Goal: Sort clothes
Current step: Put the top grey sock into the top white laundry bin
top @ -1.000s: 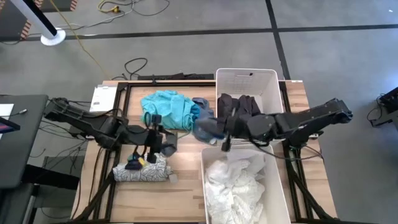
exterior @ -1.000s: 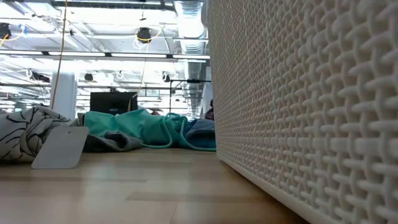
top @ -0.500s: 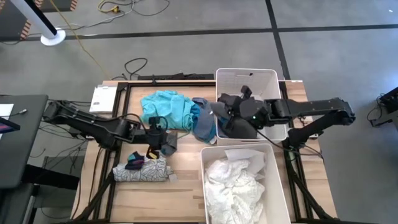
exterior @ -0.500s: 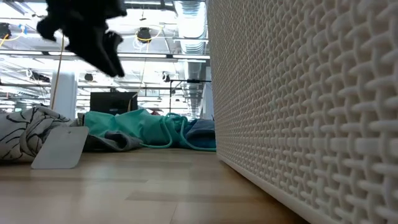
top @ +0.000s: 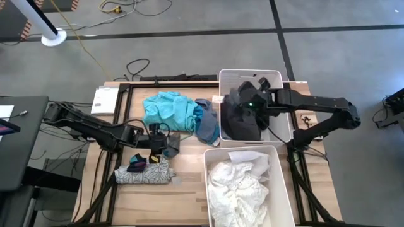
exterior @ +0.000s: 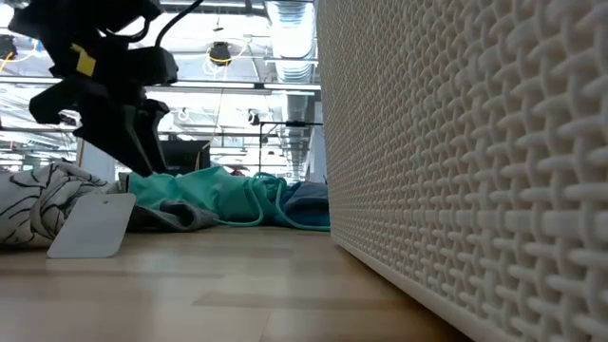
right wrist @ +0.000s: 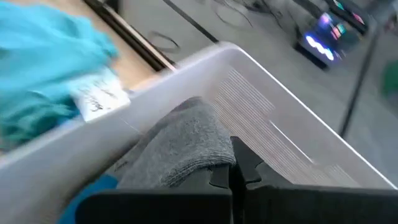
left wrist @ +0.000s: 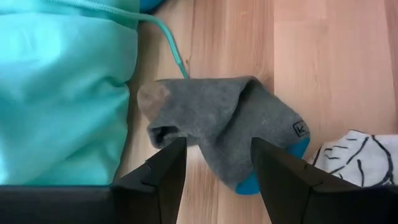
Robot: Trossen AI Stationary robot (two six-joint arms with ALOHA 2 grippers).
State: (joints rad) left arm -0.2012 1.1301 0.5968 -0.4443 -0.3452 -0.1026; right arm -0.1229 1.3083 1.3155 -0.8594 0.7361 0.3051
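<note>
Wooden surface carries two white plastic bins along its right side, evidently as sorting targets. The near bin is filled with white garments, while the far bin holds dark clothes, which suggests light goes in one and dark in the other.

Left of the bins lie the clothes not yet sorted. A teal hoodie with a drawstring is bunched up beside a grey-blue garment. A white piece with dark leaf print sits nearer the front edge.

Over the far bin, the right gripper has its fingers pressed together on a grey sock with a blue toe. It is held just above the bin's interior, probably so it will fall among the dark things when let go.

Just beside the teal hoodie, the left gripper hangs with its fingers spread on either side of another grey sock with a blue toe. This sock lies flat on the wood, so the spread fingers look ready to pinch it.
</note>
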